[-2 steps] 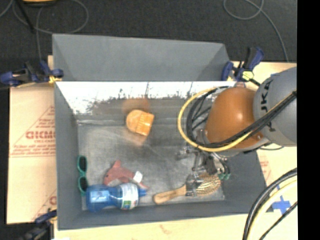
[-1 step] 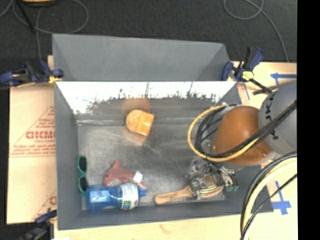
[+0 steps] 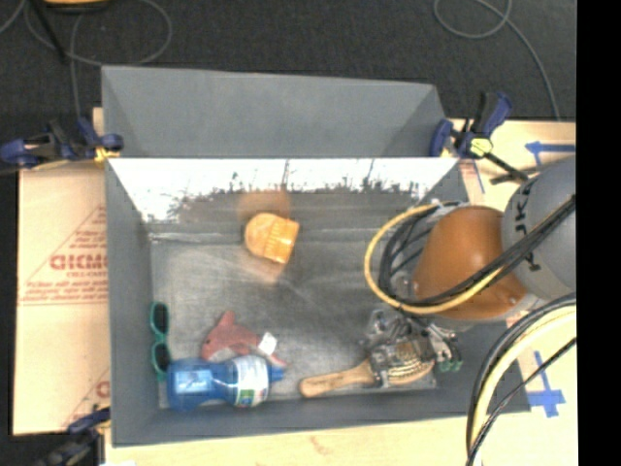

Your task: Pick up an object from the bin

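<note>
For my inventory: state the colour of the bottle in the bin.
The bottle is mostly blue; best in camera view.

Probably a robot lab: an arm [image 3: 466, 260] over a metal bin [image 3: 272, 115], loose cables [image 3: 475, 13] on a dark floor [image 3: 291, 17].

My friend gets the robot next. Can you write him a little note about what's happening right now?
Gripper: low in the lower right corner of the bin, at the right end of a wooden-handled tool.
Things: blue bottle, pink toy and green sunglasses lower left; orange block near the back wall.
Done: nothing lifted yet.
Left: grip one thing, probably the tool, and lift it out.
</note>
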`<state>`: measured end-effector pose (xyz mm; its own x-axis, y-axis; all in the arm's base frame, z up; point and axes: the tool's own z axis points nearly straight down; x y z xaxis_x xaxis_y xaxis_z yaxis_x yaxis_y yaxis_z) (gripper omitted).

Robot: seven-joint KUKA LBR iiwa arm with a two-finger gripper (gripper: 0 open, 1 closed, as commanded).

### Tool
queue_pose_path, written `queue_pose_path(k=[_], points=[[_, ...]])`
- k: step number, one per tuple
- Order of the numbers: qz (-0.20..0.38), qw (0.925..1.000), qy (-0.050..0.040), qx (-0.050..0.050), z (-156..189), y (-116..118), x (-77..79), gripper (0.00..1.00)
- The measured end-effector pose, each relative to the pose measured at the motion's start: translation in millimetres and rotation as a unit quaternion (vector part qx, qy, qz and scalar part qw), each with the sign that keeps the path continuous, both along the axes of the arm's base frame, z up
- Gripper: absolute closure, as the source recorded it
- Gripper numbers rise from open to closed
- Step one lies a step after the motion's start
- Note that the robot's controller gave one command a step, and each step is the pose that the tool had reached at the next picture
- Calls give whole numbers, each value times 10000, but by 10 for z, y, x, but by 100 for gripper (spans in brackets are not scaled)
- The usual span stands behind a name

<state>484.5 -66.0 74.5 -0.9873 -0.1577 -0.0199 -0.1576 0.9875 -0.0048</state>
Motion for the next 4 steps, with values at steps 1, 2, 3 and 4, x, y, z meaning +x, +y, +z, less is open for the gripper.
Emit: queue_pose_path(k=[1, 2, 3, 4], points=[[379, 9993, 47, 3, 63, -72, -59, 100], [957, 9954, 26, 4, 81, -124, -33, 0], [950, 9955, 42, 3, 82, -128, -40, 100], [949, 9955, 27, 0, 81, -130, -34, 0]])
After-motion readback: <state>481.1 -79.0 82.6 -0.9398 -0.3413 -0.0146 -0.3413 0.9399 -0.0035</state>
